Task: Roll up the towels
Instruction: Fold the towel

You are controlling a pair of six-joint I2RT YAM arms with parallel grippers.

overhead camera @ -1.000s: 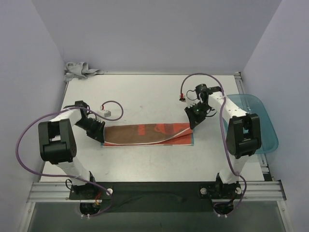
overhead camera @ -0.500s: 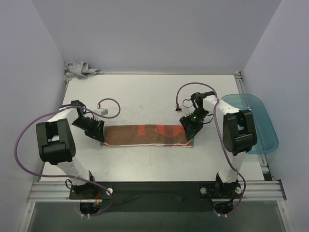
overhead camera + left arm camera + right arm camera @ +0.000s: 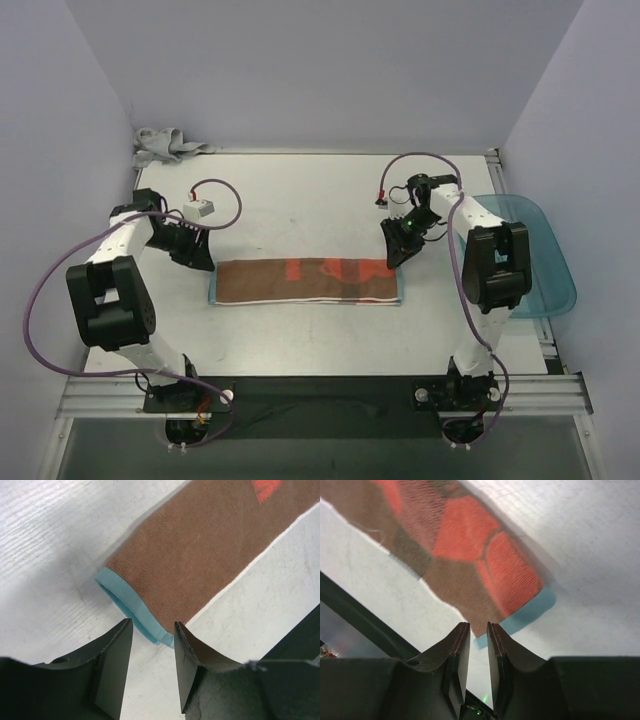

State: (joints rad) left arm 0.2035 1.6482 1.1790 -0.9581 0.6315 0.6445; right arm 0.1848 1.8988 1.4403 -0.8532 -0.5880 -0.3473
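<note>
The rust-brown towel (image 3: 305, 281) lies flat as a long folded strip with orange patches and a teal hem, across the middle of the table. My left gripper (image 3: 203, 258) hovers just off its left end, open with nothing between the fingers; its wrist view shows the towel's brown end (image 3: 210, 550) and my left gripper (image 3: 152, 630) just short of the teal hem. My right gripper (image 3: 394, 250) hangs by the right end, jaws a narrow gap apart and empty; in its wrist view my right gripper (image 3: 478, 626) sits at the towel corner (image 3: 470, 545). The grey towel (image 3: 165, 146) lies crumpled at the back left corner.
A translucent teal tray (image 3: 550, 270) sits at the table's right edge, beside the right arm. Purple cables loop from both arms over the table, with a small white connector (image 3: 200, 208) behind the left gripper. Walls close in on three sides.
Both grippers have let go of the brown towel's ends, and the left one has drawn back a little towards the far side. The right end, lifted before, now lies flat.
</note>
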